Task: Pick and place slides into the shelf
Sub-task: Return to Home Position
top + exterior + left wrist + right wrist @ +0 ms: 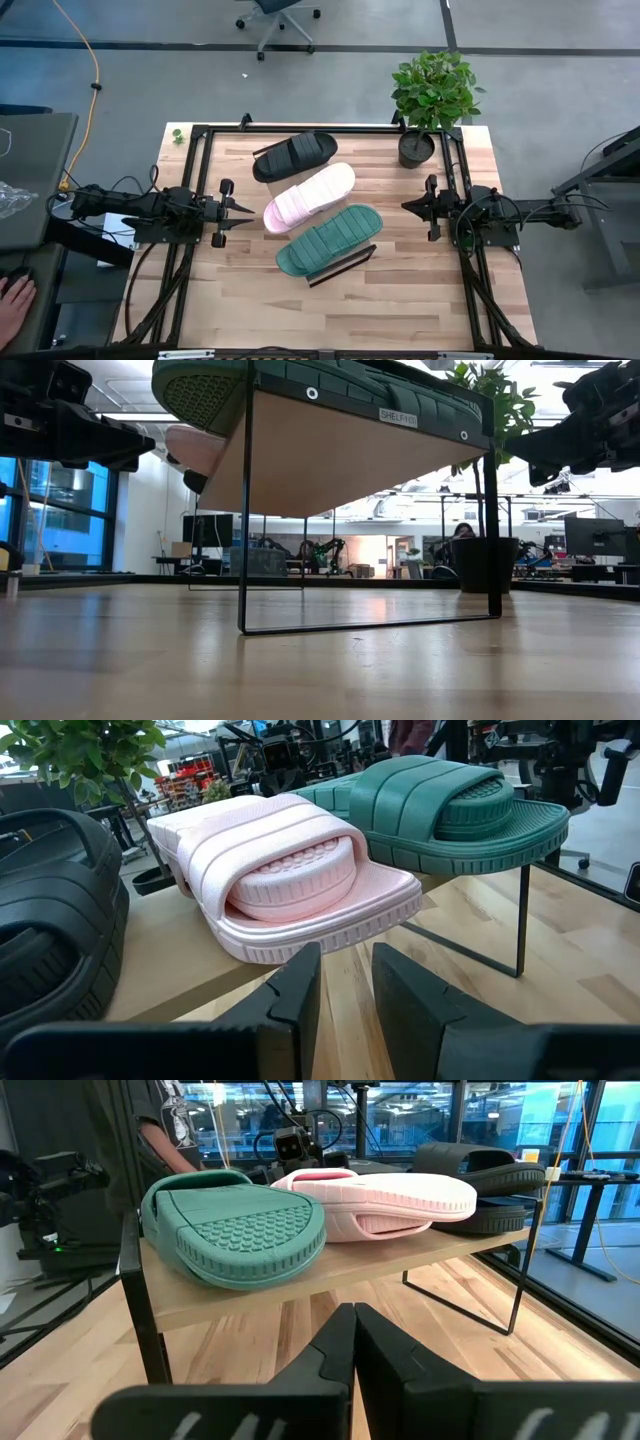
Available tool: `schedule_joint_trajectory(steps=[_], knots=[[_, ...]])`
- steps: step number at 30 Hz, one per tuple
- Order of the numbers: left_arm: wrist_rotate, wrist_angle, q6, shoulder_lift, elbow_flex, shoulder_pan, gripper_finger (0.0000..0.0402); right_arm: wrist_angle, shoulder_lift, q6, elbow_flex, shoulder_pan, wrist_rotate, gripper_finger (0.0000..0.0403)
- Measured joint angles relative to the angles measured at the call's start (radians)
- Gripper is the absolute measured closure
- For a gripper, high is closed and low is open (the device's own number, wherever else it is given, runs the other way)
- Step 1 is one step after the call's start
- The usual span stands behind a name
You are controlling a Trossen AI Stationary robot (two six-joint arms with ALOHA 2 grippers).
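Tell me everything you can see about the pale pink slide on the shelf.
The pink slide is a pale, soft-looking foam sandal with a wide ribbed strap, a bumpy footbed and a grooved sole edge. It lies sole down, right way up, on the wooden shelf, set diagonally between the black slide and the green slide, close beside both. Nothing grips it.

Shelf (pixel 250 1295) on table (pixel 400 290) holds black slide (pixel 295 155), pink slide (pixel 310 197), green slide (pixel 330 238); potted plant (pixel 432 95) on table
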Motion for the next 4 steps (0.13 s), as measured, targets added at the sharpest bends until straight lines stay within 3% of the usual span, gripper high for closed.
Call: schedule_joint_trajectory(steps=[4], knots=[[0.0, 0.0, 0.0, 0.0, 0.0, 0.0, 0.0318, 0.0, 0.0, 0.0, 0.0, 0.0, 0.0, 0.0402]])
